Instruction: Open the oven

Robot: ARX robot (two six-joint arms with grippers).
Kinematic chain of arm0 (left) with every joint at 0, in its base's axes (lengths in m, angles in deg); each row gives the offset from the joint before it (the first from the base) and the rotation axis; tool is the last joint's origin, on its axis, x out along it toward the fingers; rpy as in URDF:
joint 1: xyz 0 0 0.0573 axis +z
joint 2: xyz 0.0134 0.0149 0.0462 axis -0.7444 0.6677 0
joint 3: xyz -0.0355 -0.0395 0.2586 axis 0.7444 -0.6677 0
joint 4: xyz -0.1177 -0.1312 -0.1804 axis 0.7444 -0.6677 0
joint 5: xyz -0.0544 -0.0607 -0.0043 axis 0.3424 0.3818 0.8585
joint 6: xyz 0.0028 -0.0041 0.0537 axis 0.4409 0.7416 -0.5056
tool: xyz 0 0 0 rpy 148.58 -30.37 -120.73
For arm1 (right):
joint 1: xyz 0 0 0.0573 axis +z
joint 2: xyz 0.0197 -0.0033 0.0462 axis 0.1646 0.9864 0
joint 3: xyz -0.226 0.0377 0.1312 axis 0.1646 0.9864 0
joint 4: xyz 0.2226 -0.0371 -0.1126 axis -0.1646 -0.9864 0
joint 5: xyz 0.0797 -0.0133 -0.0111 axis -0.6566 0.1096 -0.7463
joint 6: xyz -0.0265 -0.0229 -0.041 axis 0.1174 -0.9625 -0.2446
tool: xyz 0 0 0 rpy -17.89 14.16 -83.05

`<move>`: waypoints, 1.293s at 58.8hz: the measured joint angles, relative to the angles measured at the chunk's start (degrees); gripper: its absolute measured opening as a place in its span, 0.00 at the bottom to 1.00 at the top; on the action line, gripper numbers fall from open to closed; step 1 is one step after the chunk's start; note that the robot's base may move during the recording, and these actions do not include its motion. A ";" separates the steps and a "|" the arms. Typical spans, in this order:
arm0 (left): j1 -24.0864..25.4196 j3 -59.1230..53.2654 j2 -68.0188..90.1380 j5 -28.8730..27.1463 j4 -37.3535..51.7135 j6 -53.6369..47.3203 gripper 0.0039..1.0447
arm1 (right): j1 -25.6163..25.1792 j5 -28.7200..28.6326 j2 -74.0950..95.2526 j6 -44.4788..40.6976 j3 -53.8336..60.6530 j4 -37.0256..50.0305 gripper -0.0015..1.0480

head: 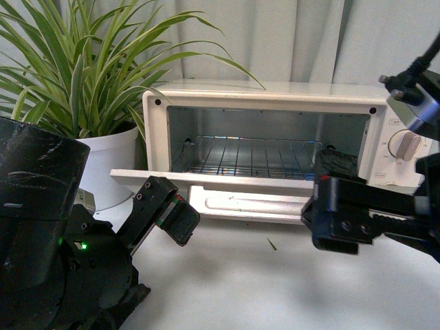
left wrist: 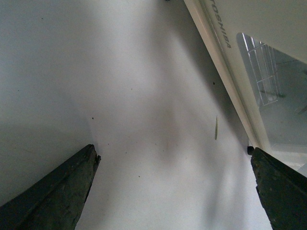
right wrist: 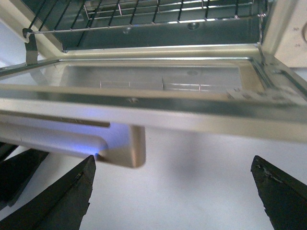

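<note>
Left gripper and right gripper spread wide, empty, before open oven.

White table carries the oven, plant pot, leaf sliver.

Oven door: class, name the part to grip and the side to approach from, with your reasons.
Grip the bar handle from the front, low: the door lies folded down, so the bar hangs beneath its near edge, with a gap behind for a tool finger.
</note>
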 joint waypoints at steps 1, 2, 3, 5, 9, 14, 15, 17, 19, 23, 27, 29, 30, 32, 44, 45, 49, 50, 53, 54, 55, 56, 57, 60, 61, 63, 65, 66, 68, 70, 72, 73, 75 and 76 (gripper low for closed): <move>0.00 -0.02 -0.07 -0.04 -0.13 -0.13 0.94 | -0.02 -0.22 -0.59 0.17 0.50 0.00 0.91; 0.02 -0.02 -0.15 -0.09 -0.26 -0.20 0.94 | -0.09 -0.52 -1.46 0.44 1.22 -0.02 0.91; 0.02 -0.02 -0.31 -0.37 -0.63 -0.55 0.94 | -0.11 -0.68 -1.92 0.61 1.57 -0.02 0.91; 0.04 -0.04 -0.61 -0.94 -1.16 -1.09 0.94 | -0.15 -1.07 -3.41 0.98 2.56 -0.13 0.91; 0.04 -0.20 -1.16 -2.21 -2.43 -2.91 0.94 | -0.39 -2.01 -6.78 1.86 4.22 -0.39 0.91; -0.02 -0.76 -2.19 -4.81 -4.11 -7.10 0.94 | -1.57 -3.65 -12.63 3.39 6.56 -1.09 0.91; -0.04 -0.83 -2.27 -5.11 -4.31 -7.78 0.94 | -1.97 -4.04 -13.70 3.78 6.97 -1.22 0.91; -0.11 -1.07 -2.60 -5.86 -4.66 -9.57 0.94 | -2.91 -4.72 -15.56 4.26 7.76 -1.44 0.91; -0.37 -1.42 -2.82 -6.95 -4.81 -11.58 0.94 | -4.22 -5.27 -17.31 4.70 8.76 -1.55 0.91; -1.09 -1.73 -2.97 -8.68 -4.98 -14.34 0.94 | -6.82 -6.25 -19.10 5.07 10.53 -1.60 0.91; -2.34 -1.97 -2.97 -10.75 -5.07 -17.92 0.94 | -9.01 -7.69 -19.47 5.33 11.67 -1.60 0.91; -2.95 -2.05 -2.97 -11.96 -5.09 -19.58 0.94 | -9.90 -8.41 -19.56 5.35 12.26 -1.60 0.91; -3.28 -2.10 -2.97 -12.72 -5.11 -20.98 0.94 | -10.10 -8.61 -19.58 5.38 12.39 -1.60 0.91; -3.58 -2.16 -2.97 -13.44 -5.11 -21.88 0.94 | -10.71 -9.11 -19.58 5.44 12.81 -1.60 0.91; -6.19 -2.97 -2.82 -21.11 -3.80 -37.09 0.94 | -12.87 -10.86 -20.48 5.44 15.32 -1.40 0.91; -6.25 -3.06 -2.80 -21.57 -3.63 -37.53 0.94 | -12.90 -10.88 -20.55 5.44 15.41 -1.38 0.91; -6.69 -3.74 -2.64 -24.26 -1.88 -43.69 0.94 | -12.90 -11.15 -20.87 5.38 16.11 -1.20 0.91; -6.84 -3.96 -2.58 -24.96 -1.33 -45.68 0.94 | -12.90 -11.15 -20.94 5.38 16.22 -1.18 0.91; -7.04 -4.44 -2.54 -26.29 -0.17 -49.18 0.94 | -12.81 -11.15 -21.20 5.25 16.85 -1.07 0.91; -7.10 -4.57 -2.51 -26.58 0.11 -50.66 0.94 | -12.79 -11.15 -21.24 5.25 16.98 -1.05 0.91; -7.23 -4.83 -2.49 -27.04 0.68 -52.13 0.94 | -12.74 -11.15 -21.29 5.25 17.09 -1.01 0.91; -7.28 -4.96 -2.47 -27.15 0.96 -53.51 0.94 | -12.66 -11.13 -21.38 5.22 17.33 -0.96 0.91; -7.37 -5.20 -2.43 -27.52 1.60 -54.97 0.94 | -12.59 -11.13 -21.42 5.22 17.44 -0.94 0.91; -7.65 -5.86 -2.21 -28.57 3.26 -60.19 0.94 | -12.26 -10.93 -21.66 5.20 18.01 -0.81 0.91; -7.67 -5.92 -2.19 -28.59 3.34 -60.65 0.94 | -12.09 -10.91 -21.73 5.18 18.23 -0.74 0.91; -7.74 -6.29 -2.10 -28.68 4.02 -63.89 0.94 | -11.87 -10.78 -21.86 5.18 18.56 -0.74 0.91; -7.82 -6.91 -1.92 -29.14 5.38 -66.31 0.94 | -11.67 -10.71 -21.99 5.11 18.88 -0.74 0.91; -7.85 -7.45 -1.79 -29.70 6.71 -68.83 0.94 | -11.54 -10.73 -22.10 5.03 19.10 -0.74 0.91; -7.85 -8.17 -1.77 -29.64 7.69 -70.86 0.94 | -11.37 -10.71 -22.32 4.94 19.43 -0.74 0.91; -7.82 -8.46 -1.92 -28.96 7.39 -71.73 0.94 | -11.21 -10.73 -22.51 4.79 19.78 -0.66 0.91; -7.65 -8.63 -2.49 -26.60 5.44 -71.58 0.94 | -11.06 -10.73 -22.75 4.66 20.11 -0.61 0.91; -7.58 -8.74 -2.84 -25.62 4.57 -71.36 0.94 | -11.02 -10.71 -22.84 4.59 20.22 -0.61 0.91; -7.50 -8.94 -3.34 -24.70 3.74 -71.17 0.94 | -10.93 -10.71 -23.12 4.44 20.59 -0.61 0.91; -7.43 -9.29 -3.78 -24.52 3.48 -71.21 0.94 | -10.88 -10.73 -23.34 4.31 20.83 -0.63 0.91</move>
